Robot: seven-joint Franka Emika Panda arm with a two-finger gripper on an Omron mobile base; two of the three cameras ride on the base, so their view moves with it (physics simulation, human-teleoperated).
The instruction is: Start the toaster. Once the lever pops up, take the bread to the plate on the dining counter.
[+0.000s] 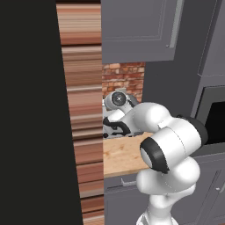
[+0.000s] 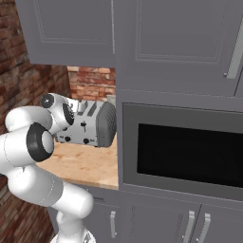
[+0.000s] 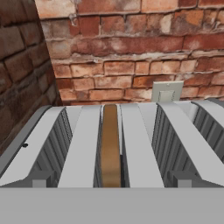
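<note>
The silver-grey toaster stands on a light wooden counter top in a brick corner, its black knobs and levers facing the room. In the hand view I look down along the toaster's top, where the bread stands on edge, sunk in the second slot from the left. My gripper hovers just above the toaster's near top edge, open, holding nothing and clear of the bread. My own arm hides the fingers in both base views. The plate and the dining counter are out of view.
A black built-in microwave sits in the grey cabinet wall right of the toaster. Grey upper cabinets hang low over the nook. A brick wall with a white outlet stands close behind. A dark panel blocks the left.
</note>
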